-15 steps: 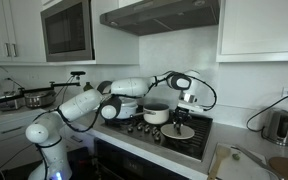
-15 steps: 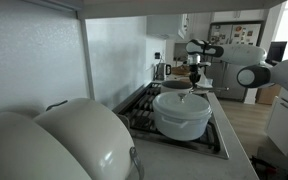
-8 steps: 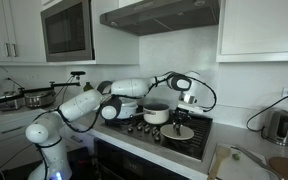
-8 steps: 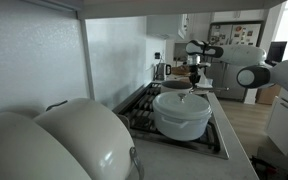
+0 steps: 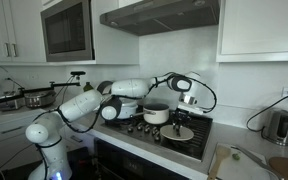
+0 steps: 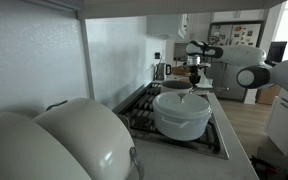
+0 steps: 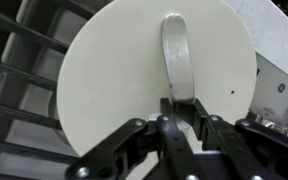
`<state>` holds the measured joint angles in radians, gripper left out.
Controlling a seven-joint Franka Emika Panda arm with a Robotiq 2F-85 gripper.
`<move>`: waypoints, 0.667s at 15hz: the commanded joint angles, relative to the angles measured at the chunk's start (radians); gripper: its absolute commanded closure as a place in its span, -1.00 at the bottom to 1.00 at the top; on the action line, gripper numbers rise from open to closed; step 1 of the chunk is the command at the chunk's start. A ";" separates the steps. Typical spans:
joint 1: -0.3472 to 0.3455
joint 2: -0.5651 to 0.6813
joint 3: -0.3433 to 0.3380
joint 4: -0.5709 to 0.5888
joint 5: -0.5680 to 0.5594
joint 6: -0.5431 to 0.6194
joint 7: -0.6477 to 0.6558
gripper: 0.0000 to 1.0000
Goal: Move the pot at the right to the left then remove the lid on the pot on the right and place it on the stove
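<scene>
Lid [image 7: 134,95] lies level over the stove [image 7: 19,70], right of the pot [image 5: 156,114]. End effector [image 7: 181,110] is clamped on its handle [image 7: 177,50]. Settle it flat on the grates before releasing.

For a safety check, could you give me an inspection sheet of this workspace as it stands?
Surface: stove, black grates.
Job's things: pot lidless on the stove; lid over the grates.
Clutter: wide lidded pot; kettle.
Grippers: gripper shut on the lid's handle.
Cables: cord beside the kettle.
Surroundings: microwave, hood, white cabinets.
</scene>
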<state>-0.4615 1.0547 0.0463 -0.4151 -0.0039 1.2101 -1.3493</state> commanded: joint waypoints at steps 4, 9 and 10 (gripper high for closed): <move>-0.006 -0.040 0.010 -0.037 0.015 0.003 0.006 0.88; -0.004 -0.037 0.009 -0.036 0.014 -0.002 0.006 0.88; -0.004 -0.036 0.009 -0.035 0.014 0.000 0.006 0.88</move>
<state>-0.4616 1.0657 0.0463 -0.4063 -0.0032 1.2020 -1.3493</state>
